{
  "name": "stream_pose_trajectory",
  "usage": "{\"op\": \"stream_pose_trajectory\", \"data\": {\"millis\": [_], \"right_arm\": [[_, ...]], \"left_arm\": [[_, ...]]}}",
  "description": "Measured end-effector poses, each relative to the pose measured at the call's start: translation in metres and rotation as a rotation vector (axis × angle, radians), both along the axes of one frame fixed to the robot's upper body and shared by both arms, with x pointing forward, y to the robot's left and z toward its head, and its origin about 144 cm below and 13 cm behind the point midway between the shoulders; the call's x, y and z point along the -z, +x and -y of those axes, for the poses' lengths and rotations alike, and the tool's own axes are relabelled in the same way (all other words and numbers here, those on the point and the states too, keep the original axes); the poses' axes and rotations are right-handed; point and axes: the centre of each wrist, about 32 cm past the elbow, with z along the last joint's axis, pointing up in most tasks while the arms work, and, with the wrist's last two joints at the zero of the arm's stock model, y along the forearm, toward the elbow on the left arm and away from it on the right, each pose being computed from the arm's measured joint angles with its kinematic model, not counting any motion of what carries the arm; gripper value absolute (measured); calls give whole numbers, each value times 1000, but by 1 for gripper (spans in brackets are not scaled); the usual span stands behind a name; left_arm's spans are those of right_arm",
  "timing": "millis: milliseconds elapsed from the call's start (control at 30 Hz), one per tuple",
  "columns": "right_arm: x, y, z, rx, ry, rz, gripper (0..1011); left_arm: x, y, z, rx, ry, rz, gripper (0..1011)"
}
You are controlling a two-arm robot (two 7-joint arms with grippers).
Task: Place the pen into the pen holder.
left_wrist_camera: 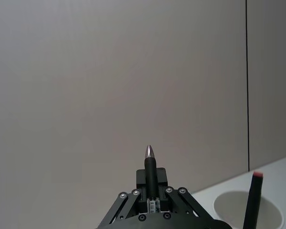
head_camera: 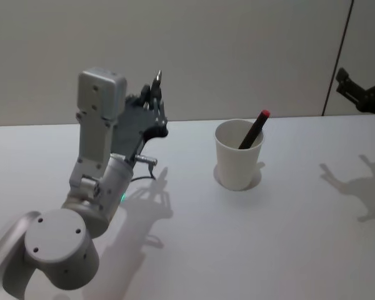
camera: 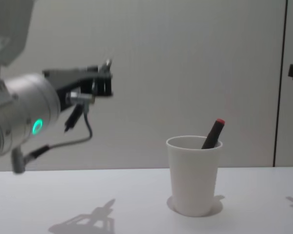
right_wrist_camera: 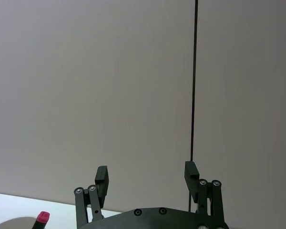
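Left gripper clamped on the pen, pen holder upright on the table

My left gripper [head_camera: 152, 99] hangs above the table [head_camera: 250, 250], to the left of the pen holder [head_camera: 237, 156] and clear of it. Its fingers [left_wrist_camera: 140, 178] are closed on the barrel of the black pen [left_wrist_camera: 149, 167], whose silver tip points up and away from my wrist toward the wall [head_camera: 237, 50]. The pen holder, a white tapered paper cup, stands near the table's middle with its mouth up. A red-capped pen [head_camera: 253, 130] is inside it, leaning on the rim on the side toward my right arm, cap end above the rim. My right gripper [right_wrist_camera: 146, 172] is raised at the far right, well apart from the holder, its fingers spread with nothing between them
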Motion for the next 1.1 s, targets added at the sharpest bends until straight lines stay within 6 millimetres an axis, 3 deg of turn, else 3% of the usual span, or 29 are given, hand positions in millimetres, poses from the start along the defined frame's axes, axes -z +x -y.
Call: {"op": "stream_pose_trajectory", "data": {"millis": [400, 1100], "right_arm": [[0, 0, 0, 0, 0, 0, 1002], [0, 0, 0, 0, 0, 0, 1002]], "left_arm": [[-17, 15, 13, 113, -144, 172, 130], [-14, 57, 39, 267, -227, 255, 130]]}}
